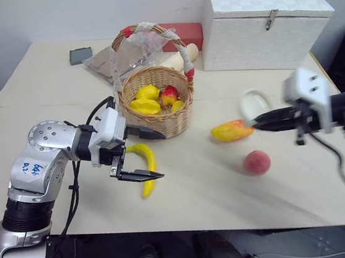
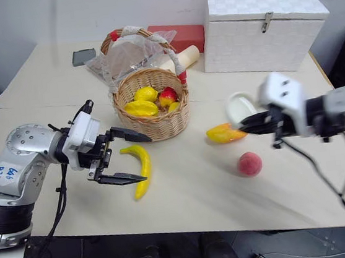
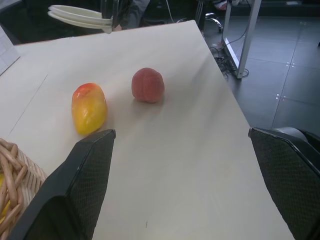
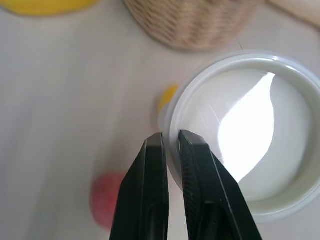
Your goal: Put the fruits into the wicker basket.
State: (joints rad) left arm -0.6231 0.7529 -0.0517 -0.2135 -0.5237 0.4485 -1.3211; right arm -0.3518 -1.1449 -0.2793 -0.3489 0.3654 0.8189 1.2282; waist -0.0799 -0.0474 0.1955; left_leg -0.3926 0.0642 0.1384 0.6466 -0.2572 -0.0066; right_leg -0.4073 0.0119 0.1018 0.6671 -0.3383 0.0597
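Observation:
The wicker basket (image 1: 162, 122) stands mid-table and holds several yellow and red toy fruits. In front of it lies the banana (image 1: 150, 161). My left gripper (image 1: 163, 154) hovers open over the banana, its fingers (image 3: 85, 175) spread wide and pointing toward the right. The mango (image 1: 231, 131) and the peach (image 1: 257, 162) rest on the table to the right of the basket. Above the mango, my right gripper (image 1: 254, 124) is shut on the rim of a flat round white lid (image 4: 240, 150), held in the air.
A big white latched box (image 1: 263, 22) stands at the back right, with a red box (image 1: 185, 33) and a cream roll (image 1: 182, 57) beside it. Crumpled clear plastic (image 1: 127, 52) and a small dark object (image 1: 80, 55) lie behind the basket.

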